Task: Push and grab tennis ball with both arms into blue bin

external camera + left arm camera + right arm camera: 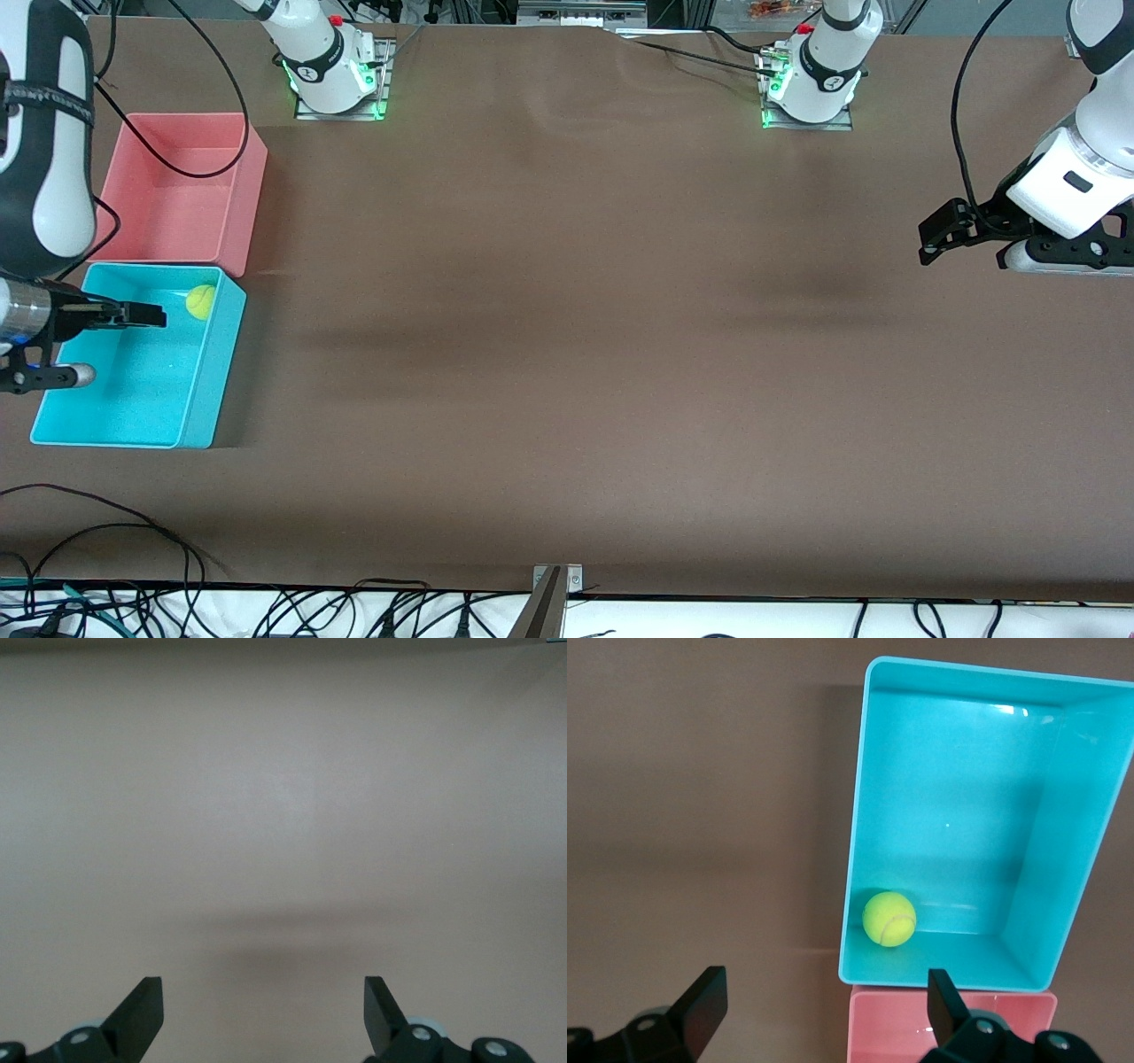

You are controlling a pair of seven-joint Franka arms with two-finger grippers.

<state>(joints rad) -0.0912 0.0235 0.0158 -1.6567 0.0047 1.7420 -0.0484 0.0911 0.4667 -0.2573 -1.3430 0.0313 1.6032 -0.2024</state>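
Observation:
The tennis ball (201, 301) lies inside the blue bin (202, 390), in the corner next to the pink bin. In the right wrist view the ball (889, 919) rests on the floor of the blue bin (855, 859). My right gripper (155, 315) is open and empty, up over the blue bin, apart from the ball; its jaws stand wide apart in its own view (824, 1010). My left gripper (932, 239) is open and empty over bare table at the left arm's end; its own view (263, 1010) shows only brown table.
A pink bin (177, 204), empty, stands against the blue bin, farther from the front camera; it also shows in the right wrist view (895, 1032). Black cables (106, 532) lie along the table's edge nearest the front camera.

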